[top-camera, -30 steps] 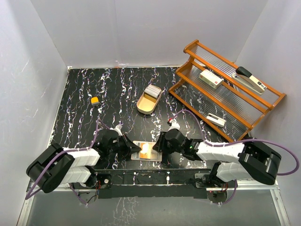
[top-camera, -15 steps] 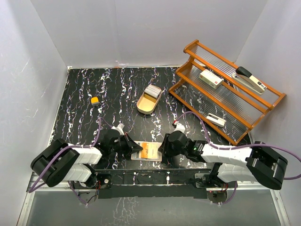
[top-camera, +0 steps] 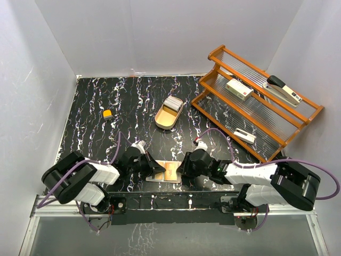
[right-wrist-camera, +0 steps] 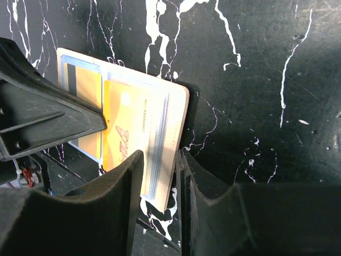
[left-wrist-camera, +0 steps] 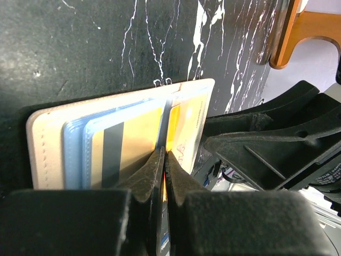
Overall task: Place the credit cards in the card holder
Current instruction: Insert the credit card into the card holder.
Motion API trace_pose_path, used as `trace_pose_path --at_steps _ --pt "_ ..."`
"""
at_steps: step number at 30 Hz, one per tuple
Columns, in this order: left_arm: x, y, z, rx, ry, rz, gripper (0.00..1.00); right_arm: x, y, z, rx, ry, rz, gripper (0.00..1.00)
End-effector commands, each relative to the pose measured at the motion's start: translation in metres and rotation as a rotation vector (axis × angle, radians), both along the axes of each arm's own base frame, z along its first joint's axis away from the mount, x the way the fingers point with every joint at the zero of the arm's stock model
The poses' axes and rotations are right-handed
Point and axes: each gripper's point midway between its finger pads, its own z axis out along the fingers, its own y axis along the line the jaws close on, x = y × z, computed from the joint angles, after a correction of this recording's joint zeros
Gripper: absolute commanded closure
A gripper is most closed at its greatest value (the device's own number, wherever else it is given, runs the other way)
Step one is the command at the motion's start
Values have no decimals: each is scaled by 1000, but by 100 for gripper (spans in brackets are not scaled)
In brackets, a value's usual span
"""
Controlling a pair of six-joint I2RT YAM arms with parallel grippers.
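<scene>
The tan card holder [top-camera: 169, 172] lies open and flat by the table's front edge. Yellow, blue-edged credit cards [left-wrist-camera: 136, 133] sit in its slots, and one with a red logo [right-wrist-camera: 125, 128] is in its right half. My left gripper [left-wrist-camera: 164, 156] is shut, its tips resting on the holder's [left-wrist-camera: 45, 144] middle fold. My right gripper [right-wrist-camera: 160, 160] is open a little. One finger is over the right half and the other is outside the holder's right edge [right-wrist-camera: 173, 114]. In the top view the left gripper [top-camera: 157, 169] and the right gripper [top-camera: 183, 169] flank the holder.
A gold oval tray [top-camera: 162, 121] mid-table holds a stack of pale credit cards [top-camera: 172, 102]. A small orange object [top-camera: 107, 113] lies at the left. The wooden rack [top-camera: 256, 114] at the right carries a white box [top-camera: 238, 89], a stapler [top-camera: 285, 90] and a small white item [top-camera: 245, 136].
The right gripper has stayed at the holder's right side and its jaws have narrowed a little. The left arm's elbow has swung right while its shut tips stay on the holder.
</scene>
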Motion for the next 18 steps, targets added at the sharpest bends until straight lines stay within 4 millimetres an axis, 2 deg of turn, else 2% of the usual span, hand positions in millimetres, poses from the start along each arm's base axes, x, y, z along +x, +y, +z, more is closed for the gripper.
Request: trace_pose_path --at_steps 1,7,8,13,18 --pt "8 -9 4 -1 -33 -6 100 0 8 3 46 -11 8 71" --pt "8 -10 5 14 -35 -14 100 1 11 2 52 -21 26 71" --pt "8 -10 6 17 -38 -13 97 2 11 2 48 -25 25 71" --pt "8 6 1 128 -6 26 68 5 2 4 15 -47 5 68" --pt "11 20 10 213 -22 51 53 2 -1 11 28 -46 4 63"
